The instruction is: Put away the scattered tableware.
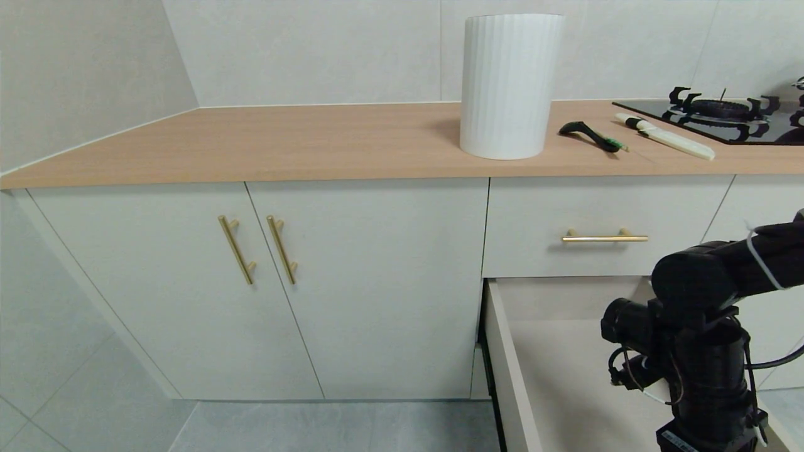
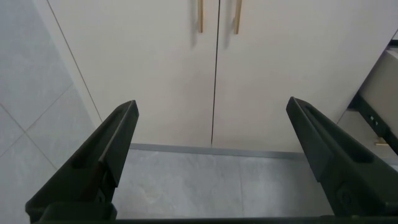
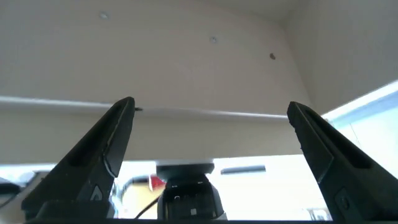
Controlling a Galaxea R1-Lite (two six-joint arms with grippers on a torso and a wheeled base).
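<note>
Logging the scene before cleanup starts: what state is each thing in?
Lower drawer: pulled open.
Upper drawer: shut.
Cabinet doors: both shut.
White ribbed canister: upright on the countertop.
Peeler: lying flat on the countertop.
White knife: lying flat on the countertop.
Left gripper: open, empty.
Right gripper: open, empty.

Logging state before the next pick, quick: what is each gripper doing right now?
Left gripper: open, holding nothing.
Right gripper: open, holding nothing.
</note>
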